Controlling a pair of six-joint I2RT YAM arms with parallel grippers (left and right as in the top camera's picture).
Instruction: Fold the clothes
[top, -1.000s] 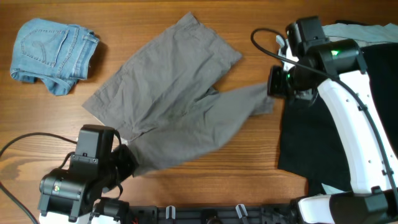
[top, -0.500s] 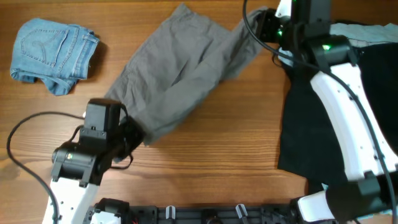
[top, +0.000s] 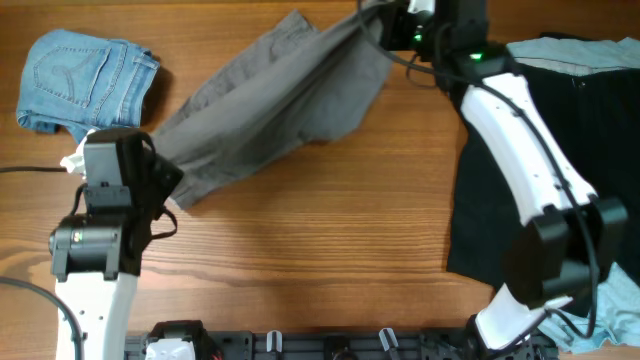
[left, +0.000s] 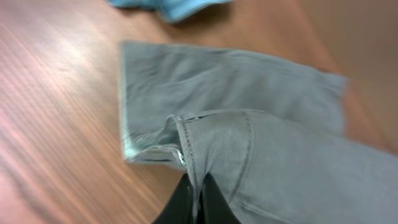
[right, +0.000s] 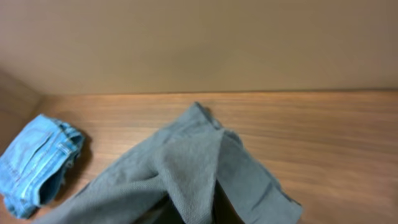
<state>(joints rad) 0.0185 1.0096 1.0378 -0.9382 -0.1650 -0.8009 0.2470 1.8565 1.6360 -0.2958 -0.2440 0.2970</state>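
Note:
The grey shorts (top: 270, 105) are folded lengthwise and stretched diagonally across the table between both grippers. My left gripper (top: 165, 185) is shut on the lower-left end; the left wrist view shows its black fingers (left: 198, 199) pinching a seamed grey edge (left: 249, 149). My right gripper (top: 385, 22) is shut on the upper-right end; in the right wrist view the grey cloth (right: 193, 168) drapes over its fingers (right: 199, 208), which are mostly hidden. Folded light-blue denim shorts (top: 85, 85) lie at the far left, also showing in the right wrist view (right: 37, 165).
A large black garment (top: 545, 160) covers the right side of the table, with pale-blue cloth at its top (top: 560, 45) and at the bottom right corner (top: 605, 320). Bare wood (top: 320, 260) fills the front middle. Cables trail from both arms.
Both grippers carried the grey shorts up and left. The lower leg was brought over onto the upper one, folding the shorts in half. The left arm moved toward the denim shorts.

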